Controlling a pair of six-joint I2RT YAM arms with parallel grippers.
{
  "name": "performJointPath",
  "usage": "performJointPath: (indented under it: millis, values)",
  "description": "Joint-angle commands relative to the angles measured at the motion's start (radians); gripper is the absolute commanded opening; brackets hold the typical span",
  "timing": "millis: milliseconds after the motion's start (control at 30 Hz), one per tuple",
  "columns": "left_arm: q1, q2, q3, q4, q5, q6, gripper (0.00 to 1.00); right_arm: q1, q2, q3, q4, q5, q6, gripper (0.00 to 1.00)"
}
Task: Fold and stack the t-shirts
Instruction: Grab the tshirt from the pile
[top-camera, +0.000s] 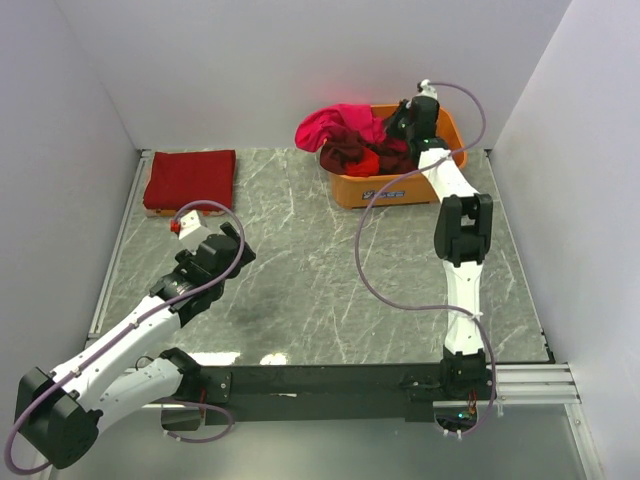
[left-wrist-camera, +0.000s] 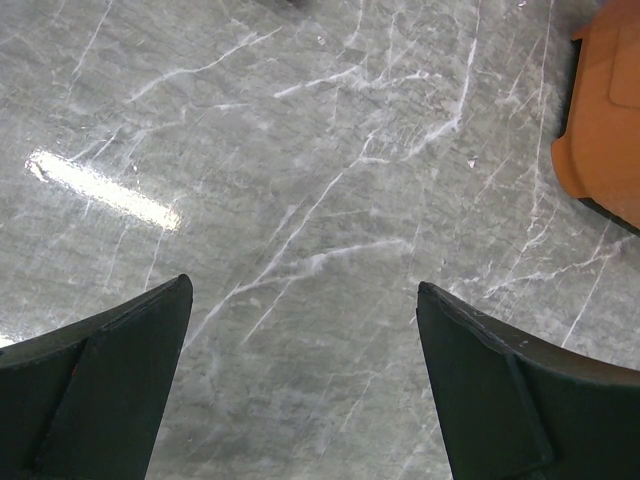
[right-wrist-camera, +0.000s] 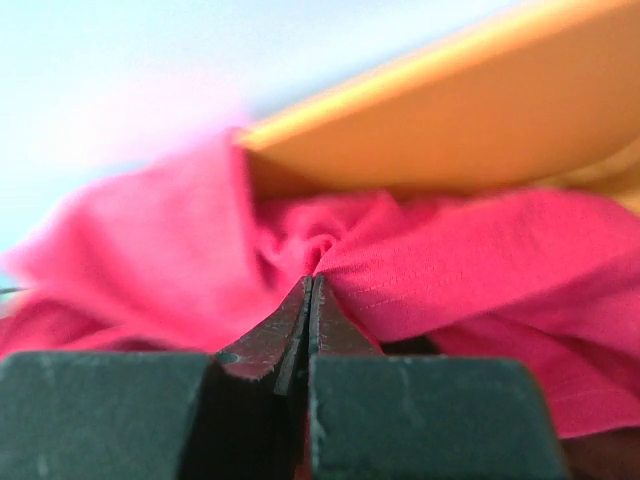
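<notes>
The marble-patterned table (top-camera: 300, 270) carries an orange tub (top-camera: 400, 188) at its far right and a folded dark red t-shirt (top-camera: 190, 180) lying flat at its far left corner, well apart from the tub. Three loose garments are heaped in the tub. A pink-red t-shirt (top-camera: 335, 125) is on top and spills over the tub's left rim. A dark maroon t-shirt (top-camera: 345, 150) lies below it, and a scarlet t-shirt (top-camera: 367, 163) shows towards the tub's middle. The right arm reaches across the table to the tub, with the right gripper (top-camera: 400, 125) down among the heap at the tub's far side. In the right wrist view its fingers (right-wrist-camera: 265, 345) are pressed together, with no gap visible between them. Pink-red cloth is gathered into a pucker exactly at their tips, so the garment is pinched there (how much cloth sits between the pads cannot be judged from this angle). The tub's orange wall crosses the upper right of that view, out of focus. The left gripper (top-camera: 228, 252) hangs over bare table on the left side, between the folded shirt and the arm bases. Its two dark fingers (left-wrist-camera: 100, 390) are spread wide with nothing between them but stone surface. One corner of the tub shows at the upper right edge of the left wrist view.
</notes>
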Motion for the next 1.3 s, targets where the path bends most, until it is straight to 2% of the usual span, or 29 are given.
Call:
performJointPath:
  millis: [0,100,233,433,800,900,1067,1167,1267]
  values:
    - [-0.001,-0.021,0.009,0.016,-0.008,0.000,0.99,-0.002,-0.151,-0.026,0.156,-0.124,0.012,0.00]
    - [-0.001,-0.025,0.011,0.012,-0.011,-0.003,0.99,-0.001,-0.150,-0.009,0.140,-0.187,0.007,0.00]
    - [-0.001,-0.036,0.009,0.009,-0.014,-0.004,0.99,-0.001,-0.210,-0.128,0.220,-0.235,0.026,0.00]
    - [-0.001,-0.038,0.003,0.032,-0.002,0.004,0.99,0.007,-0.343,-0.258,0.392,-0.383,0.084,0.00]
    - [-0.001,-0.038,0.006,0.029,0.009,0.002,0.99,0.096,-0.659,-0.416,0.541,-0.630,0.150,0.00]
    - [-0.001,-0.051,0.001,0.029,0.009,0.000,1.00,0.154,-0.771,-0.433,0.477,-0.657,0.052,0.00]
    - [-0.001,-0.085,-0.005,0.021,0.010,-0.006,0.99,0.300,-1.007,-0.511,0.277,-0.562,-0.227,0.00]
    - [-0.001,-0.107,-0.006,0.000,0.004,-0.019,0.99,0.363,-1.125,-0.595,0.258,-0.528,-0.266,0.00]
    - [-0.001,-0.133,-0.008,-0.028,0.003,-0.035,0.99,0.378,-1.213,-0.672,0.301,-0.571,-0.223,0.00]
